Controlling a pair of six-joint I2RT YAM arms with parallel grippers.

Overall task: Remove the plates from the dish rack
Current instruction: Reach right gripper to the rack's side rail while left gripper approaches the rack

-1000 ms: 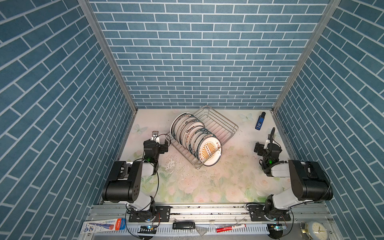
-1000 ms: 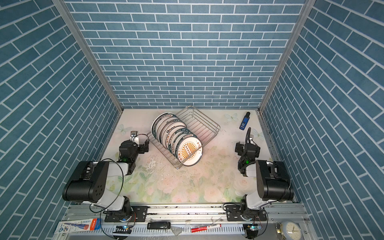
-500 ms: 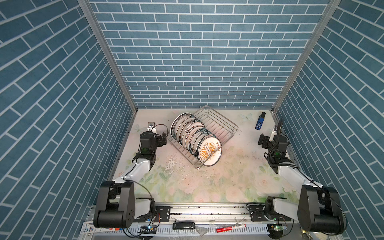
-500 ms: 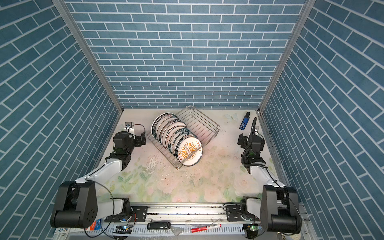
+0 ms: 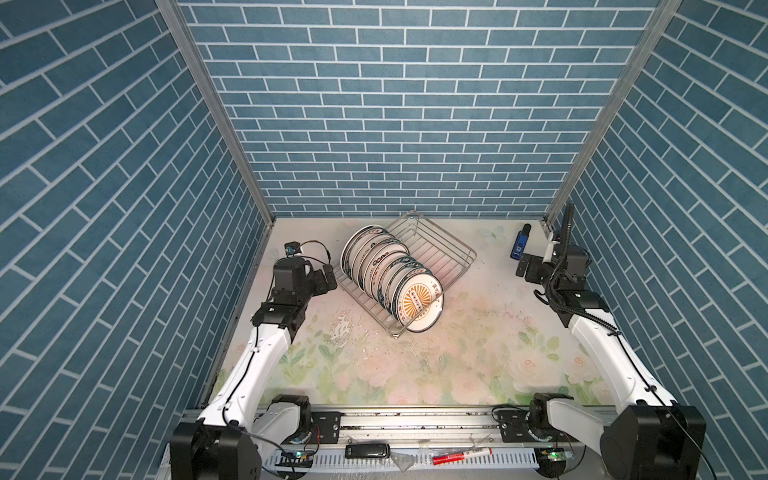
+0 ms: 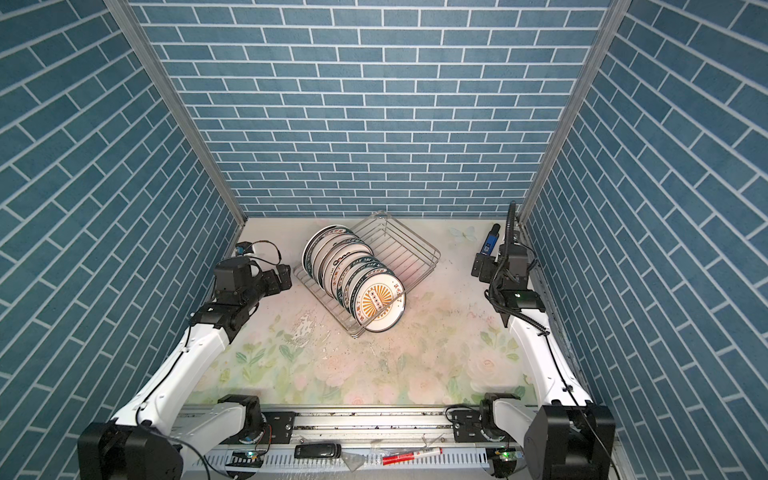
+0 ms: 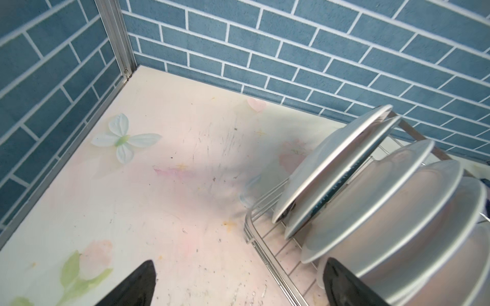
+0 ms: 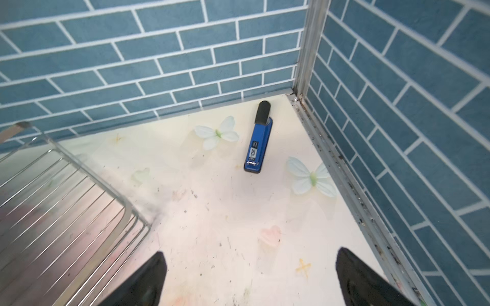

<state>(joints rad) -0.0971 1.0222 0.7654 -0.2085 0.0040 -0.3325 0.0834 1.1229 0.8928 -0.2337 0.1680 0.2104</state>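
Note:
Several plates stand on edge in a row along the left side of the silver wire dish rack; the nearest one shows an orange sunburst. My left gripper hovers open just left of the rack, level with the row's back end. In the left wrist view the gripper is empty, with the plates' pale backs and the rack's rim close to one finger. My right gripper is open and empty over the table, right of the rack.
A blue stapler lies near the back right corner, just beyond the right gripper. Blue brick walls enclose the floral table on three sides. The rack's right half holds no dishes.
Both arms have unfolded and raised their grippers. The left gripper has come up beside the rack; the right one has moved near the stapler. Both stayed open.

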